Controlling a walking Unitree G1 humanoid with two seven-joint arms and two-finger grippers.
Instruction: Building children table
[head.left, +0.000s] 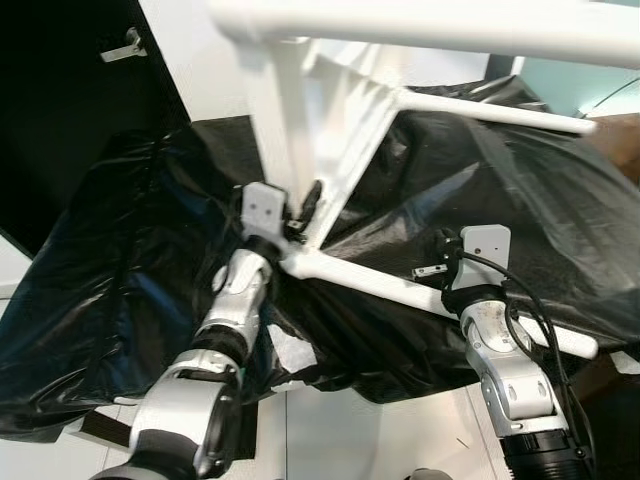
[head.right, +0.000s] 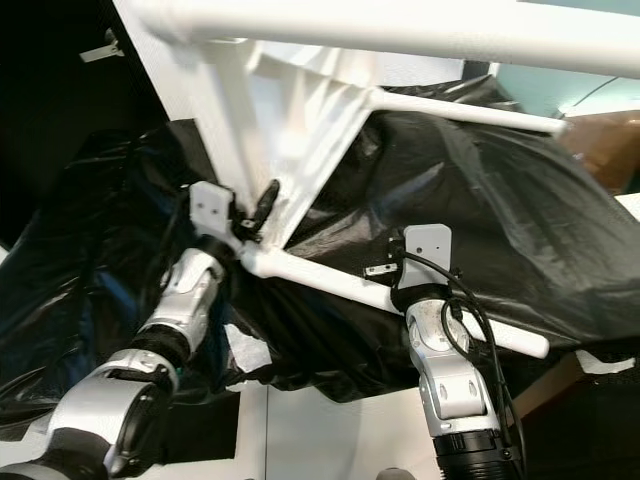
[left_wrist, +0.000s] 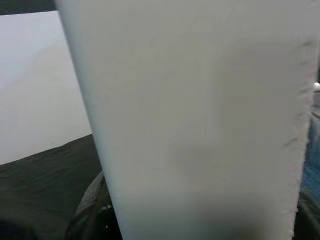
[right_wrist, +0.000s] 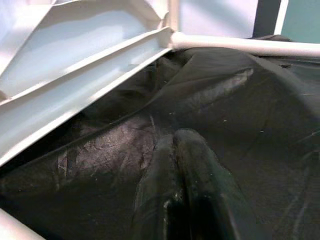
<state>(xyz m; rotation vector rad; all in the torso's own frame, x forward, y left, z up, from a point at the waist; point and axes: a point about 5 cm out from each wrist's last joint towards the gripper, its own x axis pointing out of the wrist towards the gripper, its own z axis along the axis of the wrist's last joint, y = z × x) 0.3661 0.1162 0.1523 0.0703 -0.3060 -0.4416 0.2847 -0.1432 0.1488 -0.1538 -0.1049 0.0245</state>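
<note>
Two silver arms reach up from the bottom of the head views toward a white children's table (head.left: 330, 110) that lies tipped on its side over crumpled black plastic sheeting (head.left: 110, 280). Its ribbed underside faces the camera, with one thick leg crossing the top of the frame at 12 o'clock, a thinner leg (head.left: 500, 112) running out toward 2 o'clock, and a third white leg (head.left: 400, 290) slanting from the centre down toward 4 o'clock.

At about 9 o'clock of the centre, the left gripper (head.left: 300, 215) is at the joint where that lower leg meets the table's frame; one black finger (head.left: 312, 196) shows against the white rib, but whether the claw is clamped or spread I cannot tell. Its wrist camera looks at a broad white surface (left_wrist: 200, 120) very close up, with dark sheeting at the edges.

At about 4 o'clock, the right gripper (right_wrist: 185, 165) is just behind the lower leg, over the sheeting. In its wrist view the two black fingers lie pressed together, closed on nothing, with the ribbed underside (right_wrist: 75, 65) beyond.
</note>
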